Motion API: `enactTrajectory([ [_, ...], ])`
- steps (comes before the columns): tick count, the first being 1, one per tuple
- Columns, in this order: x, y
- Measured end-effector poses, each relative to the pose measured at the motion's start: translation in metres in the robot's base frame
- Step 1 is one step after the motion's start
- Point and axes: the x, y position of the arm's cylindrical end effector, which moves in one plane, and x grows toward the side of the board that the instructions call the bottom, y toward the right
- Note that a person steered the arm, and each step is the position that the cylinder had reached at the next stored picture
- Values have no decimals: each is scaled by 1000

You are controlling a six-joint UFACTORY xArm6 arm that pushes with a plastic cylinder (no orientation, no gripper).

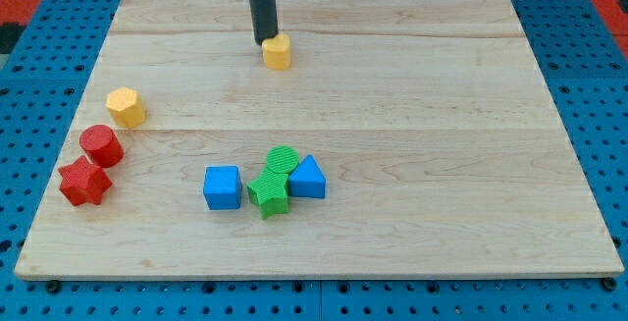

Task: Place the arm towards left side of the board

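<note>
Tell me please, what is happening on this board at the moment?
A robot arm with a dark rod works over a wooden board. My tip is near the view's top, just at the upper left of a yellow block; whether they touch is unclear. Another yellow block, a red cylinder and a red star sit at the view's left. A blue cube, two green blocks and a blue triangular block are grouped lower down.
</note>
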Motion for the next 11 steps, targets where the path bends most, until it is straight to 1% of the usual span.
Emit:
enactTrajectory([
  [1,36,38],
  [2,44,80],
  [3,62,76],
  [4,29,36],
  [6,25,-44],
  [7,25,-99],
  [8,25,-116],
  [11,25,-129],
])
